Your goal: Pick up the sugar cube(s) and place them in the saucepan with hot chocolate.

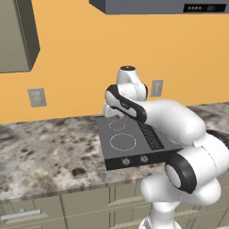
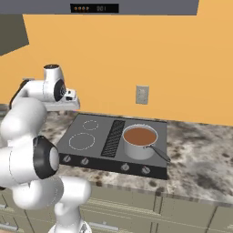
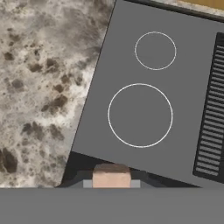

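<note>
In the hand view a small pale pinkish-tan sugar cube (image 3: pixel 111 174) sits between my gripper's (image 3: pixel 111 183) dark fingertips, which are shut on it. Below the hand lie the stove's left edge and its two white burner rings. The saucepan (image 2: pixel 139 141), silver-grey with reddish-brown hot chocolate and a thin dark handle pointing front right, stands on the stove's right side. In the right base view my hand (image 2: pixel 68 98) hangs high over the stove's back left corner, well left of the pan. In the left base view my arm hides the pan.
The dark stovetop (image 3: pixel 100 87) has a vent grille (image 3: pixel 212 109) down its middle and knobs (image 2: pixel 84 160) along the front. Granite counter (image 1: pixel 44 152) spreads to both sides. A range hood (image 2: pixel 136 7) hangs overhead; a wall cabinet (image 1: pixel 15 36) is at upper left.
</note>
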Controlling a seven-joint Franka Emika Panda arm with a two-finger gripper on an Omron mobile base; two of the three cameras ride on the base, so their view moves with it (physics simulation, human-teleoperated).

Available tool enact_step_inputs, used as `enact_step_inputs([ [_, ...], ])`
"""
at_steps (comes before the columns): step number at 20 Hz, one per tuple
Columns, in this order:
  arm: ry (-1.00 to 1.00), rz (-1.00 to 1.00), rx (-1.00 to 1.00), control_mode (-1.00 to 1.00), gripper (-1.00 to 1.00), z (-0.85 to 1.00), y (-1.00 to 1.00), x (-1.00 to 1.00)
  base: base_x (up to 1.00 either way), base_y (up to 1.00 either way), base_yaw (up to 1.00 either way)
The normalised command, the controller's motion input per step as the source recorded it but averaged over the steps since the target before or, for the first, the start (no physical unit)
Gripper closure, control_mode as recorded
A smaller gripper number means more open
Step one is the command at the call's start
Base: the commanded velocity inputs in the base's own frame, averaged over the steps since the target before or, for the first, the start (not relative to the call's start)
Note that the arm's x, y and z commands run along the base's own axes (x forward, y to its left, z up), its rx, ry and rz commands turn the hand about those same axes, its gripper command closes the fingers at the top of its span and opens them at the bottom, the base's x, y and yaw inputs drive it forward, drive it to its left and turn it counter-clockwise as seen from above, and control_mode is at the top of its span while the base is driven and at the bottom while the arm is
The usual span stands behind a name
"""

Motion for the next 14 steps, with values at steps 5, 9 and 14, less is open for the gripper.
enact_step_inputs([
  [5,0.0,-0.17,0.0,-1.0,1.0,0.15,-1.0,0.0,0.0,0.0,0.0],
  [9,-0.01,-0.13,0.03,-1.0,1.0,0.09,-1.0,0.0,0.0,0.0,0.0],
  [14,0.0,-0.19,0.11,-1.0,1.0,0.0,-1.0,-0.06,0.0,0.0,0.0],
])
